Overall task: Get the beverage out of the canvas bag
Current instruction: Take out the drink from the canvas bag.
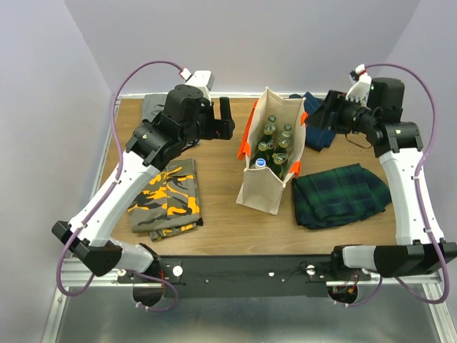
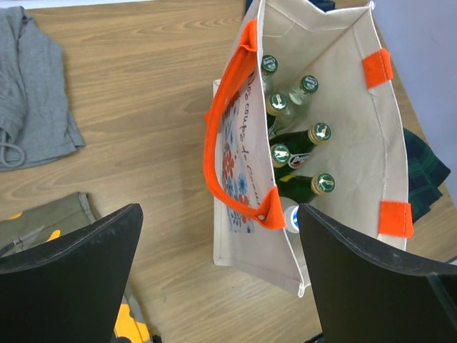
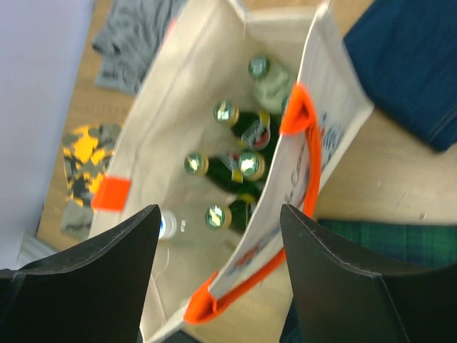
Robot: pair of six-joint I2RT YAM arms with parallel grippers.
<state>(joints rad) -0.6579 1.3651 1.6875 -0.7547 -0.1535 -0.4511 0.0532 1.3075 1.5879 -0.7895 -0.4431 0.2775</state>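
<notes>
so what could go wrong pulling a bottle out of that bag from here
The green bottles sit crowded in the canvas bag; reaching in may knock neighbours.
The orange handle droops beside the opening and could snag the left gripper.
Nothing holds the soft bag; it may lift or tip.

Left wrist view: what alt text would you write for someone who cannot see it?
Seen from above, a tall cream canvas bag with orange handles stands open on a wooden table, holding several green glass bottles caps up. The left arm's black claw, open, frames the bottom edge; a grey garment lies at the left.
</notes>
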